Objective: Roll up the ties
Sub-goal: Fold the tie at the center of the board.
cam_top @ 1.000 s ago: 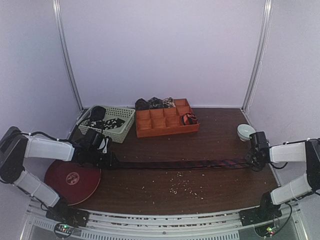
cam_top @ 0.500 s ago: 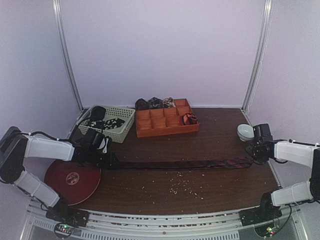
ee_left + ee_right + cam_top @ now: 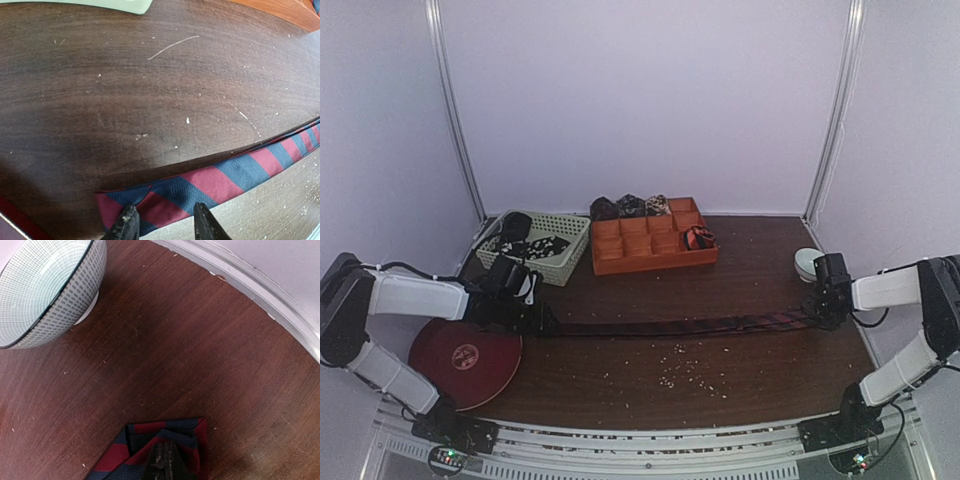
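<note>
The tie [image 3: 670, 325] lies stretched in a thin line across the middle of the table [image 3: 760, 280], from centre left to centre right of the top view, with one end at each gripper. Close up it is woven cloth in slanted red and navy stripes. Its left end is folded over on itself.

The left gripper [image 3: 165, 227] has its jaws parted, with the tips set down on that folded end. Whether they pin it cannot be told. The right gripper [image 3: 164, 462] is clenched on the other end, low in its wrist view, and the fingers cover part of the cloth there.

Three dark coils [image 3: 630, 206] sit in the back row of the tray [image 3: 655, 266] at upper centre. A red-and-black coil [image 3: 696, 238] sits in a compartment at the tray's right side. More dark speckled ties [image 3: 525, 243] lie heaped in the basket [image 3: 560, 268] to the tray's left, too tangled to count.

The disc [image 3: 440, 370] at lower left bears a gold emblem too small to read. The bowl [image 3: 45, 290], white with a fine grid of dashes and a dark rim, is cut off at the upper left of the right wrist view. Crumbs [image 3: 685, 368] speckle the wood below the tie. In the left wrist view the tie runs off the right edge, and only slivers of the basket and tray show along the top.
</note>
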{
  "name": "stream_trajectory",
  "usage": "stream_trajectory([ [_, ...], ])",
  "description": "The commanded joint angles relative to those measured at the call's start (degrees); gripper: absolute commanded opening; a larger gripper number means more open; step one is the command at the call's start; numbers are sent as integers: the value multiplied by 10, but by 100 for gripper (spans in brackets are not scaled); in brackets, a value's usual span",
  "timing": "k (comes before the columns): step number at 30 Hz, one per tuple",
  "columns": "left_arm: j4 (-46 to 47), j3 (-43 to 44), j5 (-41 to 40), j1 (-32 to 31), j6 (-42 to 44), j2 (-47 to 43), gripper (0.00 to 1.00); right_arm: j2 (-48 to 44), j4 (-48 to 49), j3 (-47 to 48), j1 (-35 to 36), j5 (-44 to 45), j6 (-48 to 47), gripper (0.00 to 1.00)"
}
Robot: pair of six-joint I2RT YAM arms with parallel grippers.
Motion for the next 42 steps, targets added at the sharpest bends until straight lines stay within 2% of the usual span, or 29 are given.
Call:
stream_trajectory([
  [1, -3, 14, -6, -2, -4, -29, 38, 23, -49, -9, -13, 10, 1, 0],
  [9, 10, 19, 34, -13, 7, -32, 32, 29, -73, 10, -42, 24, -12, 0],
  [14, 35, 32, 54, -39, 3, -6, 25, -3, -74, 25, -46, -6, -46, 0],
  [19, 50, 39, 53, -53, 0, 22, 17, -4, -75, 27, -53, 5, -54, 0],
  [23, 41, 43, 22, -53, 2, 42, 12, 42, -61, 19, -57, -3, -56, 0],
  [28, 10, 43, -59, -52, 1, 69, 1, 67, -59, 15, -73, 9, -62, 0],
  [35, 4, 30, -80, -51, -10, 105, 0, 38, -81, 16, -80, 30, -66, 0],
  [42, -43, 63, -87, -51, -2, 53, 1, -14, -124, 41, -80, 33, -71, 0],
])
